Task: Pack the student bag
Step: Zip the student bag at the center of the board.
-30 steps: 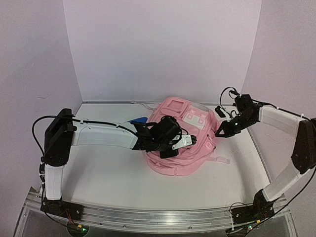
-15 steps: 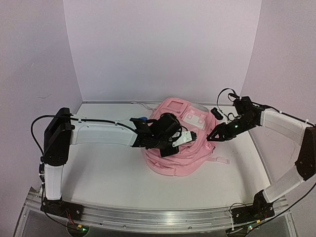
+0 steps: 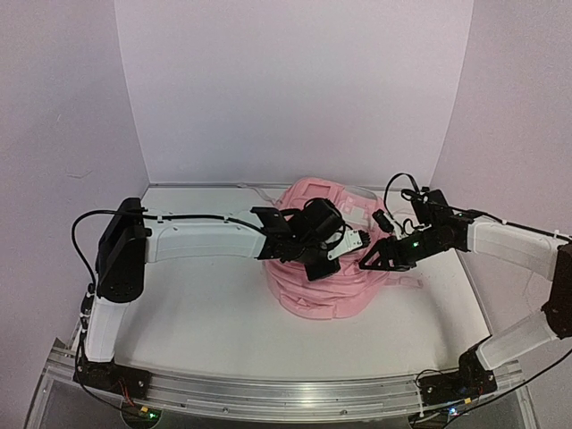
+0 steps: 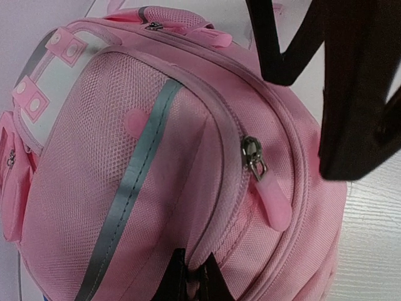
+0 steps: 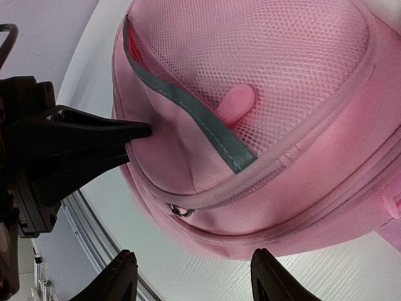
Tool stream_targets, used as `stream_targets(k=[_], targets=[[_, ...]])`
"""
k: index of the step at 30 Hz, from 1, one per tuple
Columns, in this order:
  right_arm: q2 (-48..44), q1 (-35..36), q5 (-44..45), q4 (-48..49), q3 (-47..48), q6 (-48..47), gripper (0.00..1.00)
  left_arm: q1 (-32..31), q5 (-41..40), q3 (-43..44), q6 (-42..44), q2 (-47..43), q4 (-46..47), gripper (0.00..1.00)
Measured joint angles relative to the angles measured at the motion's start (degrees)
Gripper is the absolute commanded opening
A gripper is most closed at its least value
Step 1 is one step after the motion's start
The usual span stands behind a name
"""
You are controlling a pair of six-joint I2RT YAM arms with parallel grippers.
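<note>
R arm has swung in from the right side twd the student bag (image 3: 322, 290), and its tool went from clenched to released on the way. L arm has pushed further right too. The bag looks about as tall as before, and the blue thing seen behind it earlier is hidden in the top view now.

Left tool (image 4: 191, 276): clenched on a fold of the bag's pink fabric, right at the edge of a zip seam, holding it taut. Right tool (image 5: 197, 279): fingers wide apart, nothing btwn them, hanging just beside the bag's lower front and apart from it.

The bag sits mid tabletop (image 3: 197, 313), twd the back, front panel w/ the grey stripe (image 4: 135, 175) facing the L wrist cam. The metal zip slider (image 4: 252, 157) w/ its pink pull tab (image 4: 272, 204) is in plain sight, and the zip along that seam looks closed. The R wrist cam shows the same slider (image 5: 180, 211) low on the bag, near the open fingers. A mesh pocket beside the L tool tip gapes a little.

Progress, my read: early. One tool is bracing the bag and the other is lining up, prob for the zip pull. Nothing to pack shows in the current views, and no compartment is properly open yet. Left to do: unzip, load items, close up.
</note>
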Motion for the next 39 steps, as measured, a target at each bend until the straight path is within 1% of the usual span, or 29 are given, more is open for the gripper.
stream_targets(k=[13,18,21,25,29,32,39], targets=[[2.77,4.31,9.96,9.14,-0.92,7.64,0.62,0.01,0.65,1.23,-3.22,0.77,0.01,0.00],[2.63,4.66,11.14,9.67,-1.26,7.70,0.57,0.02,0.63,1.21,-4.09,0.77,0.07,0.00],[1.89,4.84,12.84,8.84,-1.26,5.90,0.53,0.01,0.63,1.03,-4.65,0.77,0.53,0.00],[0.42,2.20,13.46,5.53,-1.06,2.11,0.51,-0.11,0.64,0.28,-5.01,0.76,2.37,0.00],[-0.25,-2.95,14.77,1.15,-0.12,-1.26,0.51,-0.14,0.58,0.07,-5.53,0.74,2.79,0.00],[-0.87,-4.83,13.82,-0.76,0.87,-2.91,0.52,-0.14,0.60,0.07,-5.89,0.74,2.81,0.00],[-4.82,-3.85,5.43,-2.19,1.04,-3.48,0.53,-0.14,0.60,0.07,-6.16,0.74,2.94,0.00]])
